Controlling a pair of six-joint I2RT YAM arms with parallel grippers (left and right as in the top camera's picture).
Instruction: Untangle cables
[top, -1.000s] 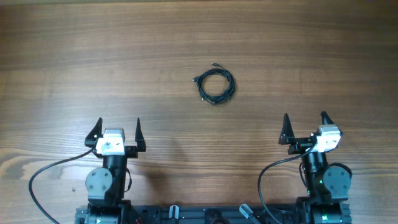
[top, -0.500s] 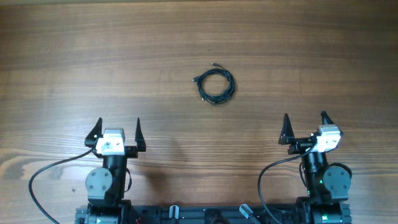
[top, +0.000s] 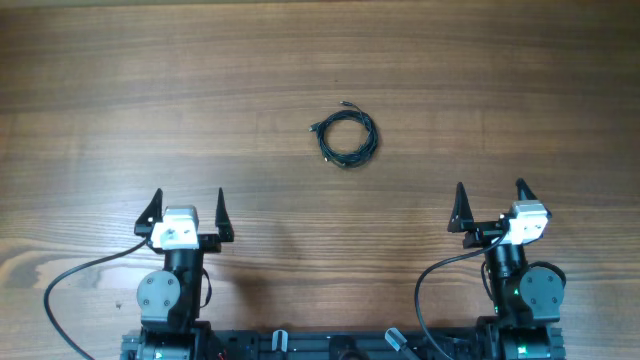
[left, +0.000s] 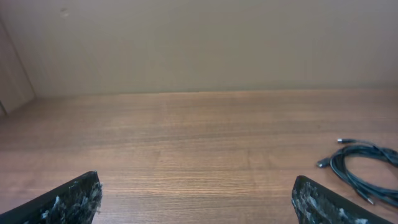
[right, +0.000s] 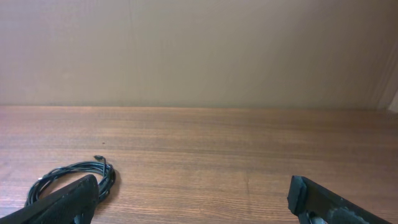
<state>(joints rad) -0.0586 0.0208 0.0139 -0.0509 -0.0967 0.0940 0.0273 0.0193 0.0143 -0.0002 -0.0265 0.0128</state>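
Note:
A thin black cable (top: 346, 136) lies coiled in a small tangled loop on the wooden table (top: 120, 110), at the middle of the far half. It also shows at the right edge of the left wrist view (left: 367, 168) and at the lower left of the right wrist view (right: 78, 174), partly behind a fingertip. My left gripper (top: 187, 213) is open and empty near the front left. My right gripper (top: 490, 203) is open and empty near the front right. Both stand well short of the cable. In the wrist views the jaws (left: 199, 199) (right: 193, 199) are spread wide over bare wood.
The arm bases and their black supply cables (top: 70, 290) sit along the front edge. A plain beige wall (right: 199, 50) rises behind the table's far edge.

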